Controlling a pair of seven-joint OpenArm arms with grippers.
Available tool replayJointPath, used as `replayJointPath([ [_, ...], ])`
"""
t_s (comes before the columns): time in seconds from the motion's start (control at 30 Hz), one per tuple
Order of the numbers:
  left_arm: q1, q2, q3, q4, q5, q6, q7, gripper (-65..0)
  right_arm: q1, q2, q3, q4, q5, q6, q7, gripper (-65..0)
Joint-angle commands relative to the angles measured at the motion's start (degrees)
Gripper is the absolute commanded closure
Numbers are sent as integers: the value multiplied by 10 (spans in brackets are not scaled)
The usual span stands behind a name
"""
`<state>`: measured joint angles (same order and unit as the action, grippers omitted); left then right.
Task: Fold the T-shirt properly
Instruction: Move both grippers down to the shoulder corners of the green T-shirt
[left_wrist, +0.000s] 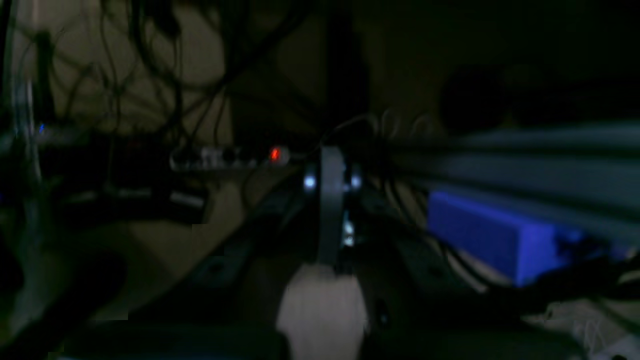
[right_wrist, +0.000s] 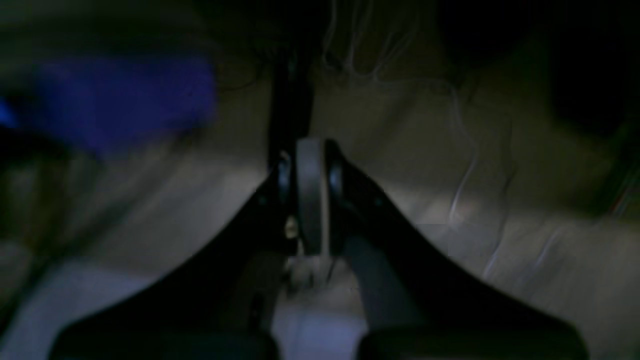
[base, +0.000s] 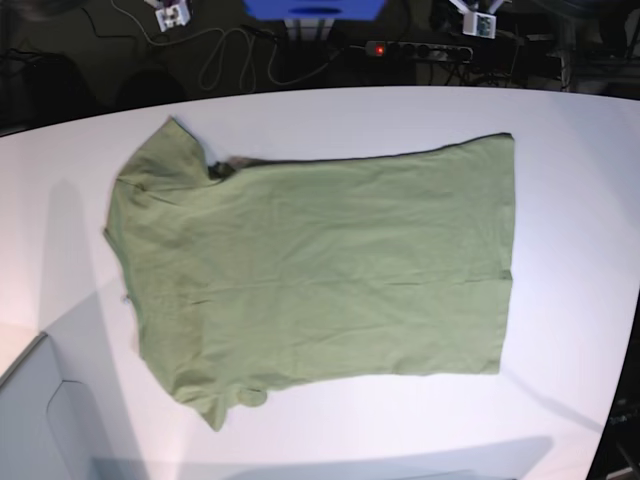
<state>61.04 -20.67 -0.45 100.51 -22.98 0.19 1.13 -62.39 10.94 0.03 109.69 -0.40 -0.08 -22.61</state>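
Observation:
The olive-green T-shirt (base: 320, 265) lies spread flat on the white table (base: 570, 150) in the base view. Its sleeves (base: 160, 155) are toward the left and its straight hem (base: 505, 260) is on the right. Neither wrist view shows the T-shirt. My left gripper (left_wrist: 330, 200) is shut with nothing between its fingers, and it hangs over dark floor and cables. My right gripper (right_wrist: 310, 200) is also shut and empty, in front of a dim pale surface. Both are away from the cloth.
Behind the table's far edge lie a power strip (base: 420, 48) with a red light (left_wrist: 274, 154), a blue box (base: 315, 8) (left_wrist: 495, 235) (right_wrist: 125, 100) and loose cables (base: 225, 55). A grey panel (base: 40, 420) sits at the near left corner.

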Motion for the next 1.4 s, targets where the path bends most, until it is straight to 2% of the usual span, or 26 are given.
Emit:
replayJointPath([
  [0.0,11,-7,1,16,-9,-2,-8,-2,-10,2,0,30,4,2,8,-1],
  [0.1,8,-21,-2,51,-15,-1,-8,-2,-2,3,2,91,4,2,-16,-1],
  [0.3,11,-15,-61,117,-17,-1,-7,-5,93,-3,-2,113,5,2,-170,-2],
  [0.4,11,-14,-87,134,-19,-1,-7,-5,129,-17,-3,115,5,3,-226,-2],
  [0.57,7,-10,-116,143,-19,-1,-7,-5,169,-26,-3,116,6,3,-253,-2],
  [0.83,-29,37,-163,138,-18,-2,-7,-9,235,-28,-3,115,7,3,-248,-1],
  [0.93,-38,37,-166,138,-19,-2,-7,-93,252,-27,-2,116,7,3,-251,-1],
  [1.07,-41,37,-167,137,-19,-2,-7,-275,260,-31,4,116,7,3,-258,-5],
  [1.13,-48,37,-167,137,-18,-2,-7,-316,261,-42,8,116,6,3,-259,-5],
  [1.2,-56,37,-167,136,-16,-2,-7,-322,263,-54,21,117,6,3,-261,-13],
  [1.27,-61,37,-167,120,-18,-2,-7,-323,271,-68,33,117,6,3,-269,-66],
  [1.37,-78,37,-167,97,-18,-2,-7,-323,274,-82,50,117,6,3,-277,-220],
])
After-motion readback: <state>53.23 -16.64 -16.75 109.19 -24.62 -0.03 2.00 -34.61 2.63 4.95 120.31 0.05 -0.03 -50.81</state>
